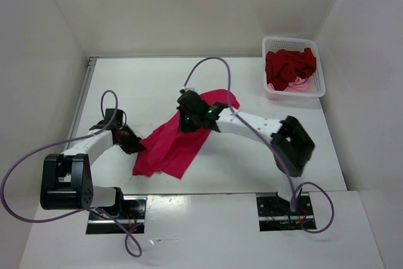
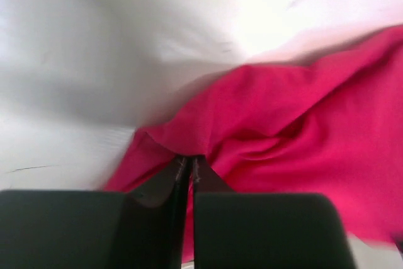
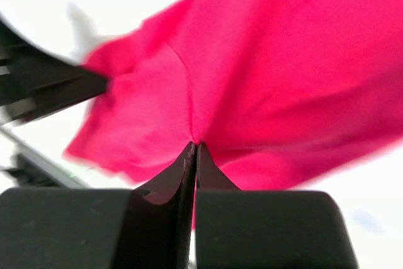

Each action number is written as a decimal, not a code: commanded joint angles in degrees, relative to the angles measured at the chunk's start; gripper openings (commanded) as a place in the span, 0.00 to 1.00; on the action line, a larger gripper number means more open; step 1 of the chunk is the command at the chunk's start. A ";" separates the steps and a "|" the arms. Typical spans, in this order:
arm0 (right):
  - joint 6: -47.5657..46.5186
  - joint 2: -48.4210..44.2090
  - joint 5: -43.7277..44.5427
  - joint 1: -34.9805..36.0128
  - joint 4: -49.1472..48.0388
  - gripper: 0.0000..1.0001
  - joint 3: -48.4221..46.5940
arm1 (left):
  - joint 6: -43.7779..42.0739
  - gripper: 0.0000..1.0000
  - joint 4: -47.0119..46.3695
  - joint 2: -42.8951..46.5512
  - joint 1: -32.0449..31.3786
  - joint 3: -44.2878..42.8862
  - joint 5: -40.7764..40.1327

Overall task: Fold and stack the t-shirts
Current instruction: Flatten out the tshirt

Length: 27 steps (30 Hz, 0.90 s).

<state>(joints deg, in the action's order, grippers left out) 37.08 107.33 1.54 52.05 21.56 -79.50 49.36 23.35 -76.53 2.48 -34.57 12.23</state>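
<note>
We see the left gripper (image 2: 189, 159) closed narrow on the left edge of the bright magenta-red cloth t-shirt (image 2: 296, 137), with a fold caught between its black fingertips. The right gripper (image 3: 194, 146) is shut tight too, nipping a ridge of the same shirt, and creases fan out from that pinch. Only the right wrist view shows the other arm's dark fingers, blurred, at the shirt's far corner. Only the top view shows the shirt stretched diagonally across the white table (image 1: 145, 86) between both arms. Well apart, at the far right corner, the white plastic mesh basket (image 1: 321, 74) holds the dark crimson red cloth t-shirt (image 1: 289, 66) over the light pink cloth t-shirt (image 1: 299, 84).
</note>
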 commanded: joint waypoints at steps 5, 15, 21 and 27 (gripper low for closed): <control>-0.52 -25.56 2.94 -9.85 5.85 0.00 0.94 | -1.29 0.00 -2.44 1.12 -1.87 -9.89 1.13; -0.52 -36.75 1.36 -12.24 12.71 0.00 -18.21 | -0.77 0.00 3.80 11.40 -0.64 -38.45 5.87; -1.74 -39.92 0.13 -12.24 13.77 0.00 -33.41 | -1.29 0.00 8.54 13.68 0.51 -56.71 5.79; -4.47 -37.02 1.00 -12.24 15.00 0.00 -49.68 | -4.28 0.00 14.70 11.33 0.51 -72.73 1.04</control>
<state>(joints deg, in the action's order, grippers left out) 35.07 69.47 2.13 39.40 36.77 -123.79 46.98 34.81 -64.40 2.76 -102.06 15.86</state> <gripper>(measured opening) 0.004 0.007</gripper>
